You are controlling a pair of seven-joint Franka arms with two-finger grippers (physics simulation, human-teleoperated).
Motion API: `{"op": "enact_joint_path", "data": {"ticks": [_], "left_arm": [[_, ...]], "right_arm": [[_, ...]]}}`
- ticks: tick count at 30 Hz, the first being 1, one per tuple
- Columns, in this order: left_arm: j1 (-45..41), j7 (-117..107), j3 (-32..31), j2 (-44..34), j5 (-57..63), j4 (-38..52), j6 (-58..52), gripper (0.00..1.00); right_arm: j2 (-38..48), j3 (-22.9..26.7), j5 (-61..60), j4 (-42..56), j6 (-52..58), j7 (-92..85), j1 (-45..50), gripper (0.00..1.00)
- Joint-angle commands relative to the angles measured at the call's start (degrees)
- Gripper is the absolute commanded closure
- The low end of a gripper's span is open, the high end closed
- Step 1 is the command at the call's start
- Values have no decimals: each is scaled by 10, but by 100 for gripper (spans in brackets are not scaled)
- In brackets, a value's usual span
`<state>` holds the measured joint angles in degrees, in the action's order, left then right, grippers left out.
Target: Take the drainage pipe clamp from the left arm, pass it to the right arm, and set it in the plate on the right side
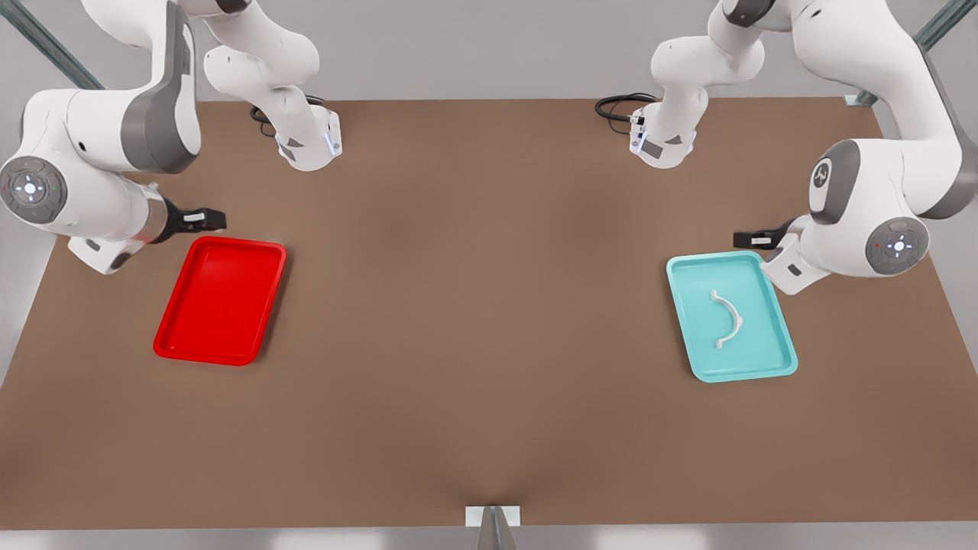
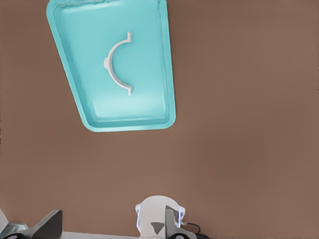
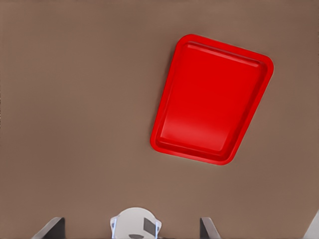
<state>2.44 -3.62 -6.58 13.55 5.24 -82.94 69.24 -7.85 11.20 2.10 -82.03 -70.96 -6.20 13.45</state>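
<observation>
Front view. I see a brown tabletop with two white multi-jointed arms. The bright red shallow rectangular plate with raised rim lies on the front view's left; it holds nothing. A teal shallow rectangular tray lies on the front view's right, well apart from the red one. The small thin white plastic C-shaped drainage pipe clamp lies flat inside the teal tray, near its middle.

The left gripper, black, two-fingered, hangs just beyond the teal tray's far corner, above the table, not touching the clamp. The right gripper sits just beyond the red plate's far edge, clear of the plate. From here I cannot tell how far apart either gripper's fingers stand.

Left wrist view. I look down on the teal tray with the clamp resting on its floor, tabs at both ends visible, arc untouched. A white arm base stands at the bottom of the view. Finger spacing: cannot tell.

Right wrist view. The red plate lies on the bare brown table, with a white arm base at the table's edge. Finger spacing: cannot tell.
</observation>
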Motion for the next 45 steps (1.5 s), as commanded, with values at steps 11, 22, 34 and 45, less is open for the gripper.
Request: {"op": "enact_joint_path", "data": {"ticks": [11,22,34,45], "left_arm": [[52,429,20,229,24,-9,428,0],[54,556,59,227,31,-150,536,0],[51,542,65,191,31,-276,688,2],[47,542,65,192,28,-282,688,49]], "right_arm": [[-3,1,-4,-4,-84,-40,0,0],[-9,0,-4,-4,-85,-40,0,0],[-11,0,-3,-5,-85,-43,0,0],[-12,-1,0,-9,-85,-43,1,0]]}}
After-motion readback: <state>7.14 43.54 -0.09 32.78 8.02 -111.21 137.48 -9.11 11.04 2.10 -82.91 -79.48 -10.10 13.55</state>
